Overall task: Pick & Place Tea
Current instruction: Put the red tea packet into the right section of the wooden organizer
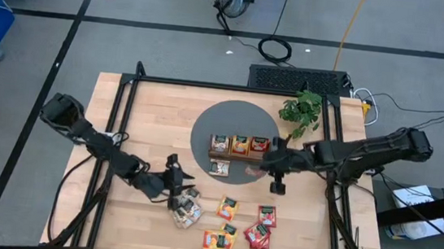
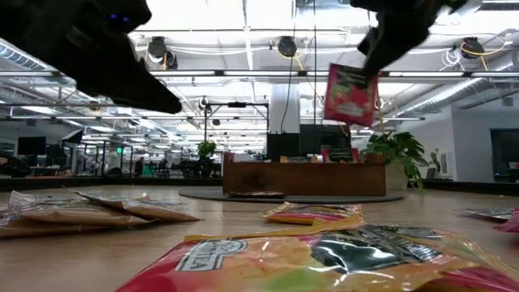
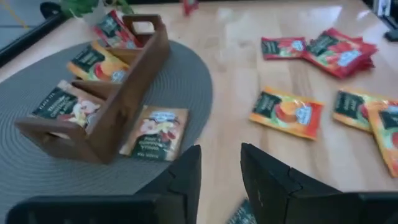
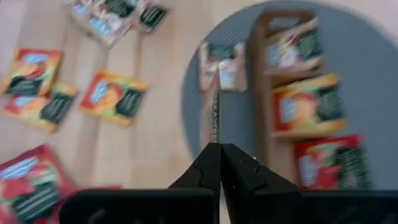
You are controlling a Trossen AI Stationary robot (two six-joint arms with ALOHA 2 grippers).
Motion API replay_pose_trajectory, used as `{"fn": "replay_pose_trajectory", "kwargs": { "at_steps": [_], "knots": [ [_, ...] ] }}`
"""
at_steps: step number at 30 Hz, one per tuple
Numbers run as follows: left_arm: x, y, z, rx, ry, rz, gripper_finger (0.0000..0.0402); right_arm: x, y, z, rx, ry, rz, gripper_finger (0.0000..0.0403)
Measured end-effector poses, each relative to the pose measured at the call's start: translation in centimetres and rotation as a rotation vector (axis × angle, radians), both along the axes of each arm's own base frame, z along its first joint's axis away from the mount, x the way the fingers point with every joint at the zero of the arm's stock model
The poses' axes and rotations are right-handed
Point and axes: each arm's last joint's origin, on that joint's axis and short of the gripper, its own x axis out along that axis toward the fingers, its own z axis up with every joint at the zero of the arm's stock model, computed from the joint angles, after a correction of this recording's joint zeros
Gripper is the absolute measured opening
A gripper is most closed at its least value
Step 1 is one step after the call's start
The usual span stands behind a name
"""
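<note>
Task approx half done: wooden tray [image 1: 238, 152] holds 3 sachets, 1 per compartment; beige sachet [image 1: 219, 167] lies on grey mat [image 1: 205, 131] just beside tray; several loose sachets [image 1: 245, 223] left on counter [image 1: 150, 109].

You've got right gripper [image 1: 275, 181] fingers clenched on red sachet [image 2: 350, 95], hanging above counter near tray.

Left gripper [image 1: 174, 177] fingers part-open, empty, over beige pile [image 1: 186, 208].

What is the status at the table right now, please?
Right gripper shut on a red tea sachet, above the mat beside the wooden tray. Left gripper part open over beige sachets. Nothing in the way.
</note>
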Motion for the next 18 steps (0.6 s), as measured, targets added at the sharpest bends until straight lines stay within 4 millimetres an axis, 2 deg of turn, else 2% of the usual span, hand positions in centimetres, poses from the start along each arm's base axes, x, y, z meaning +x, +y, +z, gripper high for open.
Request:
{"fn": "replay_pose_trajectory", "kwargs": {
  "at_steps": [5,10,18],
  "knots": [
    [0.1,1.2,-0.5,-0.009,0.009,0.032,0.0115,0.1,-2.9,0.5,-0.095,0.023,-0.073,0.0],
    [0.2,1.3,-0.5,-0.012,0.016,0.002,0.0115,0.2,-5.1,-0.5,-0.156,0.154,-0.112,0.0],
    [0.2,1.2,-0.5,0.0,0.017,-0.006,0.0115,1.8,-6.1,-3.2,-0.209,0.277,-0.097,0.0]
  ]
}}
